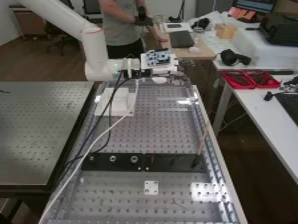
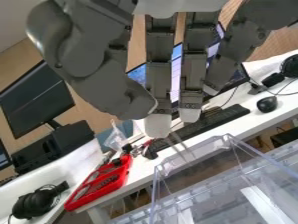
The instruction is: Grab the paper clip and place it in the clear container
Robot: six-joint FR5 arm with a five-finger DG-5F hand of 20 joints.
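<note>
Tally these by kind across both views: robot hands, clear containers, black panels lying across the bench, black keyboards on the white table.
Robot hand: 1
Clear container: 1
Black panels: 2
Black keyboard: 1
Total: 5

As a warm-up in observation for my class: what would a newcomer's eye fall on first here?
Probably the white robot arm, reaching in from the high view's upper left above the perforated metal bench. In the wrist view, the dark grey hand looms large, with the clear container nearby. The bright red tray on the neighbouring white table also stands out.
</note>
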